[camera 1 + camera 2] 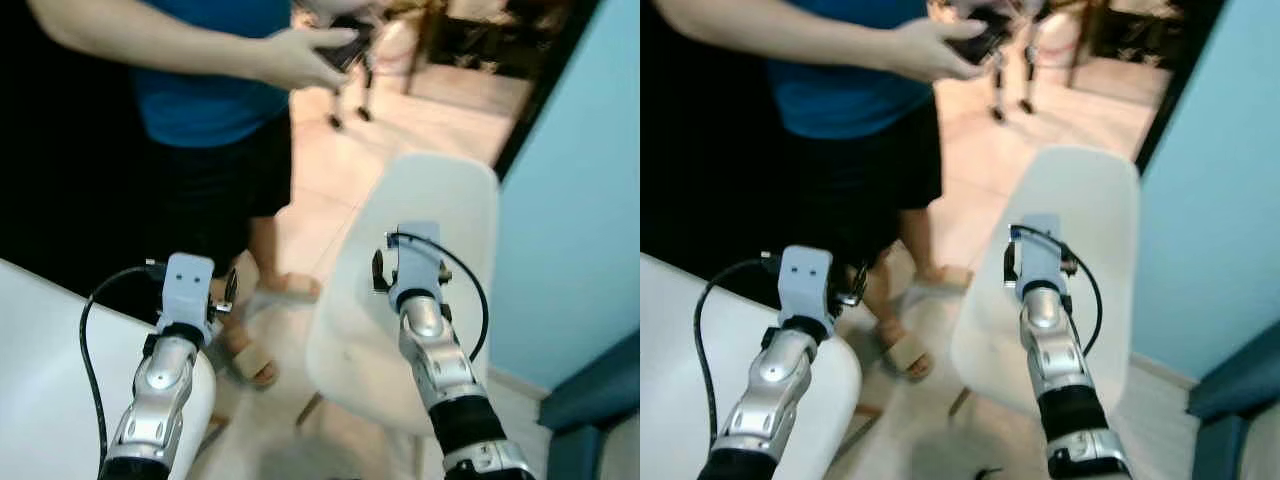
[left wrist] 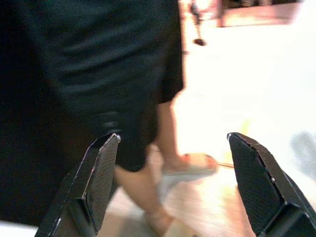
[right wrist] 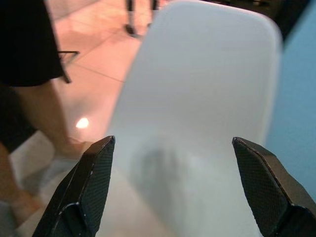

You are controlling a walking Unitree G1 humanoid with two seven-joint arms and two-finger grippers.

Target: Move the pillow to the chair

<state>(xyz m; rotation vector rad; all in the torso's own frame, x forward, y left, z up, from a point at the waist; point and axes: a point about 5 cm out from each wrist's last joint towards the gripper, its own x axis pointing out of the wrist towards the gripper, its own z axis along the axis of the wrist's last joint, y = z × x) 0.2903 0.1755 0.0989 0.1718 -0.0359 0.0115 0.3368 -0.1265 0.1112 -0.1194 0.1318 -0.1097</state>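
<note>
A white moulded chair [image 1: 440,190] stands just ahead to the right, its seat empty; the right wrist view looks straight onto its shell [image 3: 197,74]. My right gripper [image 3: 173,143] hovers open above the seat, holding nothing. My left gripper [image 2: 173,140] is also open and empty, raised to the left of the chair and facing a person's legs. A smooth white rounded surface [image 1: 50,380] lies below my left arm; I cannot tell what it is.
A person [image 1: 200,90] in a blue top and black shorts stands close at front left, holding a phone, sandalled feet [image 1: 250,360] beside the chair. A light blue wall [image 1: 580,200] closes the right side. A dark blue edge [image 1: 590,400] juts in at lower right.
</note>
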